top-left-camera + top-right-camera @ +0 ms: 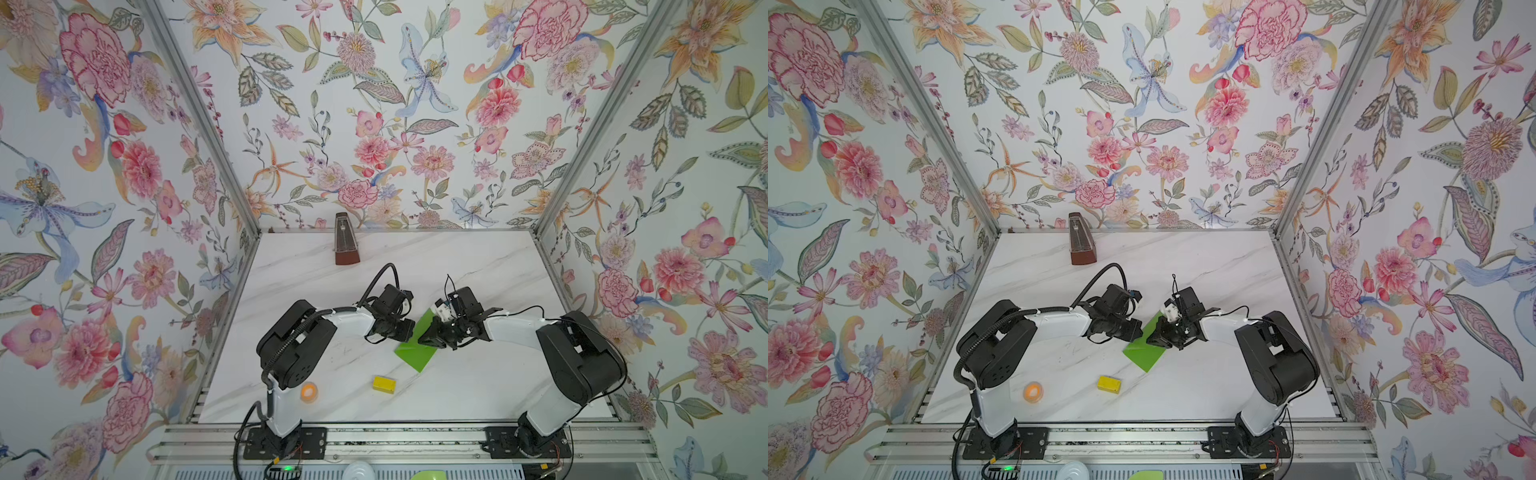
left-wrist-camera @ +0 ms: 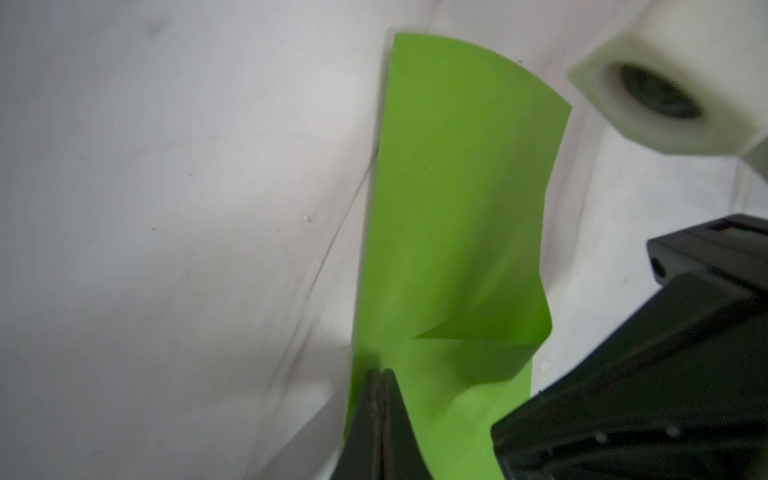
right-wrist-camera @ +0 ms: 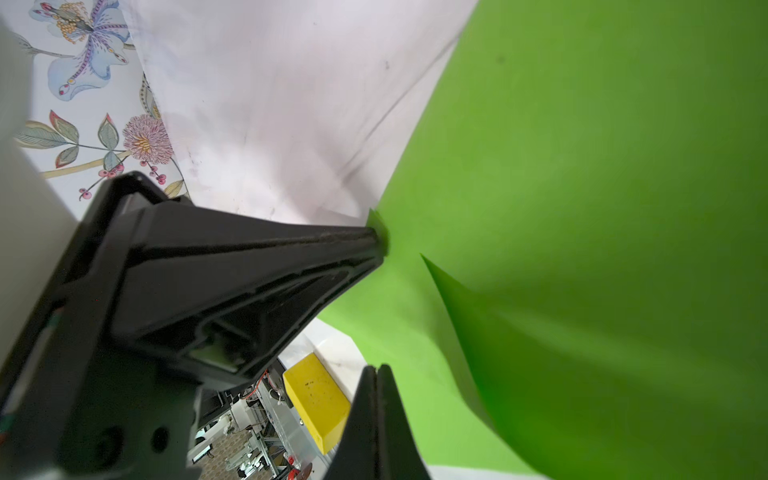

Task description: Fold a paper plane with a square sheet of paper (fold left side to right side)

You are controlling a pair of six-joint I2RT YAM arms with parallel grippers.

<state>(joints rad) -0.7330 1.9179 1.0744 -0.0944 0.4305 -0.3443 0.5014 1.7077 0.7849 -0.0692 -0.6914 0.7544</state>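
Inspection is finding no readable text, label, brand, number or sign; the green paper (image 1: pixel 415 355) is showing blank.

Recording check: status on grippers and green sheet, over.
Left gripper shut, tip at edge of square sheet of paper; right gripper shut close by. Sheet on table, one flap curled up, no plane yet. Yellow block nearby, apart from sheet.

**Robot lab cell seen behind floral walls**

A lab rig is seen here, not a living room. Floral wallpaper (image 1: pixel 374 104) is pasted on three panels, but the panels are held by bare aluminium posts (image 1: pixel 199 116). A marble-look tabletop (image 1: pixel 457 257) is boxed in between them. Two robot arms (image 1: pixel 291 345) are bolted through black base plates (image 1: pixel 311 442) onto a slotted aluminium rail (image 1: pixel 395 446), with cables (image 1: pixel 241 436) left exposed. Past the table's edge, in the right wrist view, racks and equipment (image 3: pixel 249 449) are glimpsed.
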